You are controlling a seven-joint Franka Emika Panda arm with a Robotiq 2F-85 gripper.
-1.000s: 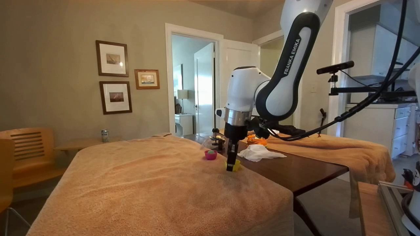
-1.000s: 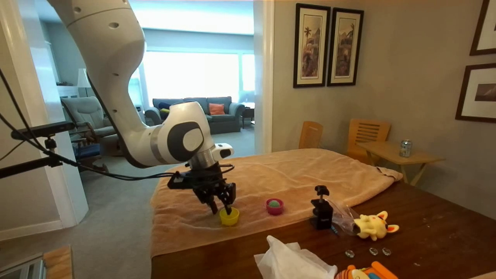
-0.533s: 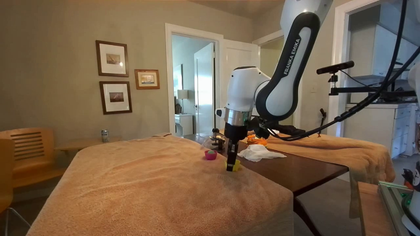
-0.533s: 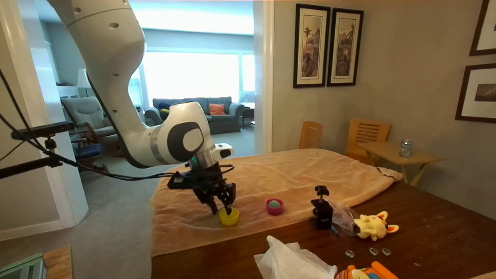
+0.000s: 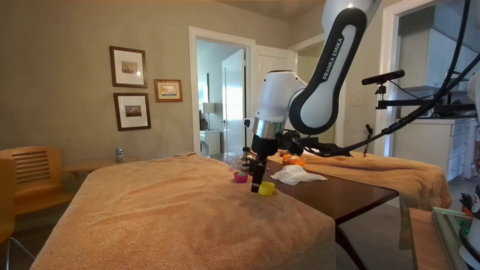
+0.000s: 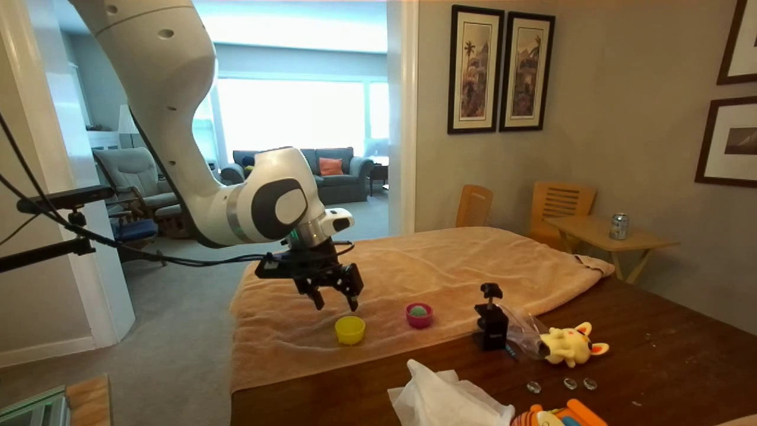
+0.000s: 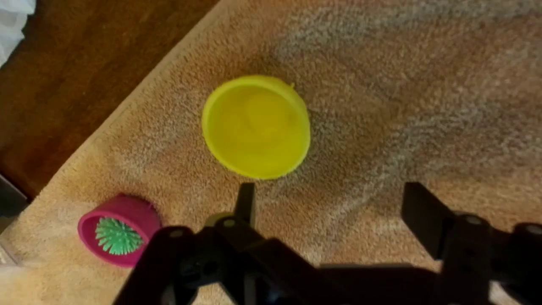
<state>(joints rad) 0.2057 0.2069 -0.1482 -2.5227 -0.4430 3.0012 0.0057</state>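
Peach towel (image 5: pixel 180 213) and dark table (image 5: pixel 348 198) look unchanged vs a second ago; towel covers part of the table. Arm (image 6: pixel 171 112) has lifted a little and shifted; top edge cuts it off in both exterior views. Pose: comes down from above on a slope, bends at the wrist, last stretch pointing down with slight tilt. Gripper (image 6: pixel 337 306) is up clear of the yellow cup (image 7: pixel 256 127); a second ago one finger was down at it. Jaws spread wider than then, only towel between them in the wrist view, so not gripping. In an exterior view the near finger (image 5: pixel 257 180) masks the far one. White cloth (image 5: pixel 297 174) same spot, cut off in the wrist view's corner. Orange toy (image 6: pixel 562 416) runs out of the bottom edge. Yellow cup hasn't moved: upright on the towel, near its table-side edge, just beside the fingertips, apart from them. Rounded patch inside is yellow on yellow, can't tell contents from bottom. Pink cup (image 6: pixel 419 322) same place, near the yellow one; gripper overlaps its edge in the wrist view. Green spiky ball (image 7: pixel 117 237) sits in it.
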